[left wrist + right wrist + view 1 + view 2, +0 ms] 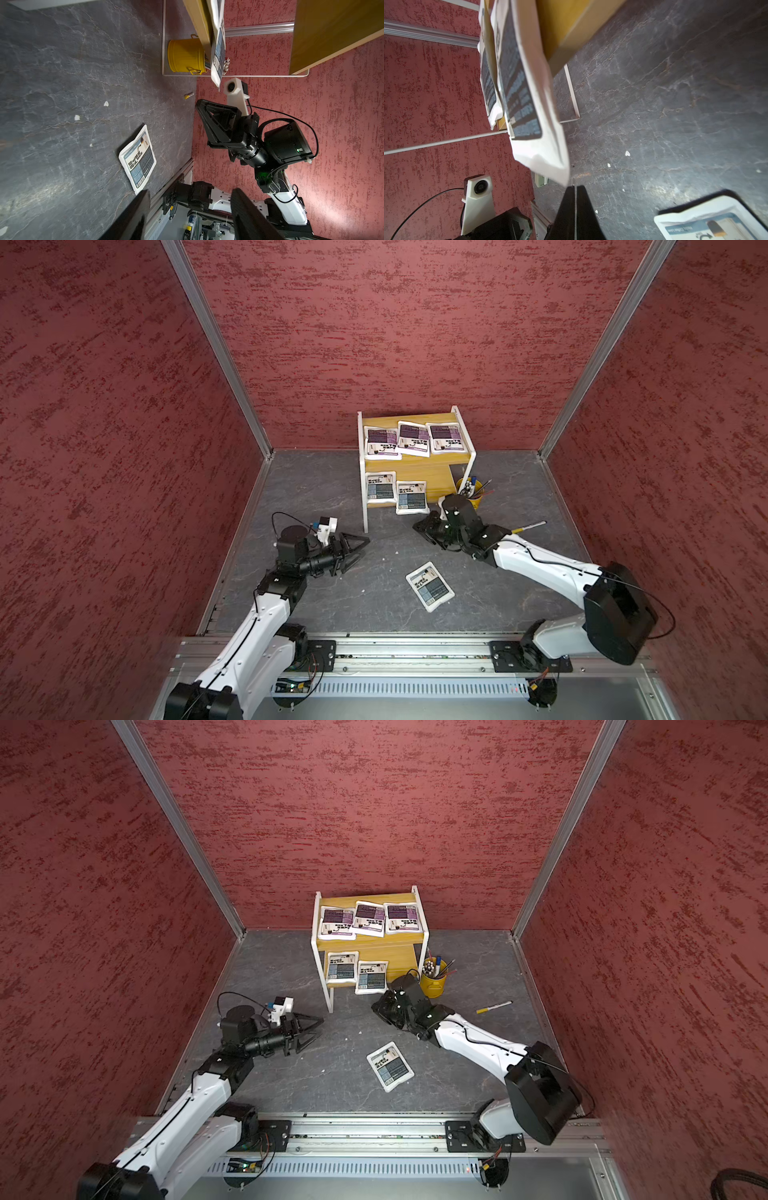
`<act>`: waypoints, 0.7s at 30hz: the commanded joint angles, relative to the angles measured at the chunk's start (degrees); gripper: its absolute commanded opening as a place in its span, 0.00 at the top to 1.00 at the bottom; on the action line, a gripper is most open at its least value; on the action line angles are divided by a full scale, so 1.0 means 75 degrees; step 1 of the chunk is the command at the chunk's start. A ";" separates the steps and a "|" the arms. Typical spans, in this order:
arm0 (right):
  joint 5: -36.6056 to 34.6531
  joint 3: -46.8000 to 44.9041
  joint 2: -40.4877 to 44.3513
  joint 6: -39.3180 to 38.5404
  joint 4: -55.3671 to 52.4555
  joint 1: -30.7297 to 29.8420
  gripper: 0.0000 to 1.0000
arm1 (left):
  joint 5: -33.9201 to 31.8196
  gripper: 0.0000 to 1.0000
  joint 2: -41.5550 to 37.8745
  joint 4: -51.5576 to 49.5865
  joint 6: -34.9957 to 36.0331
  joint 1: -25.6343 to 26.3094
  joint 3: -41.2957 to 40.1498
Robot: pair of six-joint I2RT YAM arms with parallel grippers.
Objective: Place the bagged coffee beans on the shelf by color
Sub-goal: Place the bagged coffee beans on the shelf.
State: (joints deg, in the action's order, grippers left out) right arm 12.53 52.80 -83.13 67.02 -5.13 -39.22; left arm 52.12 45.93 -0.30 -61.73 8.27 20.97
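On the slate table (316, 489), the shelf (415, 420) carries three purple pouches (413, 438) above, two grey-blue pouches (380, 488) below; a sixth pouch (430, 585) lies loose. The right gripper (574, 188), arm stretched low, is pressed together beside the lower ones; the left gripper (364, 548) hovers spread.

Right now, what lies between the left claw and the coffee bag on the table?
Only bare tabletop with tiny white specks between left claw and bag, in both top views.

Yellowish wood with white frame for shelf (436, 479); white with black print and purple blocks on top-board pouches (412, 438); grey-blue blocks on lower-board pouches (380, 488) and mid-tabletop pouch (430, 586); dark grey veining across tabletop (316, 489); yellow on cup (433, 982).
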 commanded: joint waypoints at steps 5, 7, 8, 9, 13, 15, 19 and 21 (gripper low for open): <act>0.0075 0.0654 -0.0719 -0.0206 0.0286 -0.0032 0.92 | 0.0257 0.35 -0.0289 -0.0858 0.0541 -0.0389 0.0016; 0.0053 0.0805 -0.0878 -0.0247 0.0285 -0.0026 0.92 | 0.0327 0.35 -0.0309 -0.0945 0.0595 -0.0473 0.0016; 0.0043 0.0890 -0.0948 -0.0262 0.0275 -0.0032 0.93 | 0.0334 0.35 -0.0312 -0.0996 0.0635 -0.0472 0.0016; 0.0025 0.0982 -0.1017 -0.0284 0.0273 -0.0023 0.93 | 0.0328 0.35 -0.0312 -0.1022 0.0665 -0.0470 0.0016; 0.0016 0.1270 -0.1247 -0.0347 0.0215 0.0015 0.93 | 0.0332 0.35 -0.0324 -0.1034 0.0684 -0.0471 -0.0019; 0.0016 0.1391 -0.1345 -0.0358 0.0197 0.0055 0.93 | 0.0341 0.35 -0.0312 -0.1067 0.0727 -0.0480 -0.0031; 0.0016 0.1559 -0.1466 -0.0391 0.0168 0.0160 0.93 | 0.0347 0.35 -0.0337 -0.1131 0.0774 -0.0472 -0.0054; 0.0016 0.1629 -0.1516 -0.0393 0.0168 0.0201 0.93 | 0.0340 0.35 -0.0324 -0.1129 0.0781 -0.0483 -0.0066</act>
State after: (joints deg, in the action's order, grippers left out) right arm 12.86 63.05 -93.78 65.10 -4.16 -38.46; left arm 54.00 44.14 -8.29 -57.54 5.10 20.95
